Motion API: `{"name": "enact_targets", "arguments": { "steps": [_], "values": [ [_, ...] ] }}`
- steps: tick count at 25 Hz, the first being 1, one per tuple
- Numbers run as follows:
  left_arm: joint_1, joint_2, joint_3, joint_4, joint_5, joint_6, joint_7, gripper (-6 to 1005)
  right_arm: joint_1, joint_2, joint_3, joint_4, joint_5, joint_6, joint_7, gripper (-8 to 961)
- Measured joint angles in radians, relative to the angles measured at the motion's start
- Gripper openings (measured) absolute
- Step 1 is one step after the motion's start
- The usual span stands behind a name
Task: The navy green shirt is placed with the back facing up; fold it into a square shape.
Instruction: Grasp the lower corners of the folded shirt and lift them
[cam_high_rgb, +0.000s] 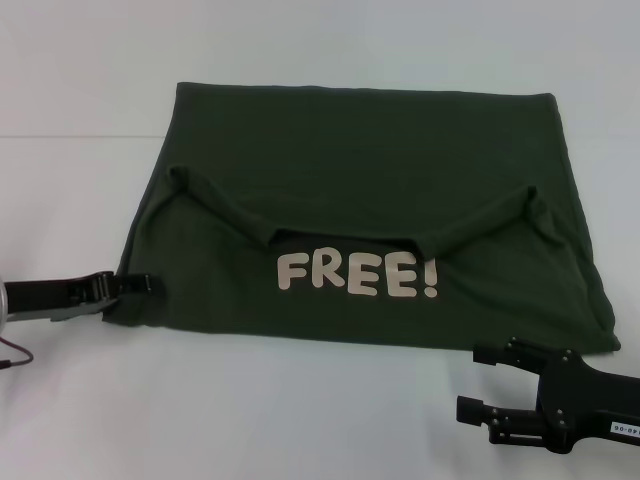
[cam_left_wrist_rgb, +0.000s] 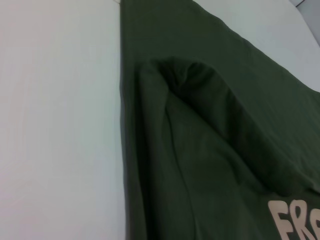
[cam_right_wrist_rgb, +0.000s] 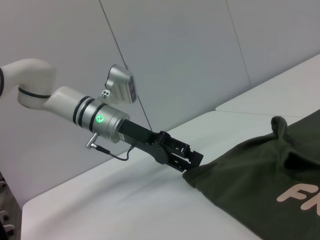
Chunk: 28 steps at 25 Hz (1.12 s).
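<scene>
The navy green shirt lies on the white table. Its far part is folded toward me, so the pale "FREE!" lettering faces up near the front edge. Both sleeves are tucked inward. My left gripper is at the shirt's near left corner and is open. It also shows in the right wrist view, open at that corner. The left wrist view shows the shirt's left edge and folded sleeve. My right gripper is open and empty, just off the shirt's near right corner.
The white table has a seam at the far left. Bare tabletop lies in front of the shirt and on its left. A pale wall stands behind the left arm.
</scene>
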Motion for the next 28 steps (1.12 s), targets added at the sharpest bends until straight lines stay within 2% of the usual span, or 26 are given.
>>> {"name": "enact_targets", "arguments": {
  "steps": [11,22,27,28],
  "values": [
    [0.001,-0.005,0.024,0.037,0.05,0.0,0.003,708,0.0,-0.001,0.0,0.0,0.0,-0.004,0.005,921],
    [-0.011,-0.008,0.025,0.041,0.075,0.002,0.0,285,0.002,-0.002,0.0,0.0,0.0,-0.006,0.011,918],
    [-0.011,-0.007,0.025,0.04,0.076,0.003,0.0,62,0.002,-0.003,0.001,-0.002,0.003,-0.01,0.044,917],
    [-0.011,-0.006,0.025,0.038,0.076,0.003,0.001,56,0.003,-0.004,0.002,-0.004,0.003,-0.01,0.052,917]
  ]
}}
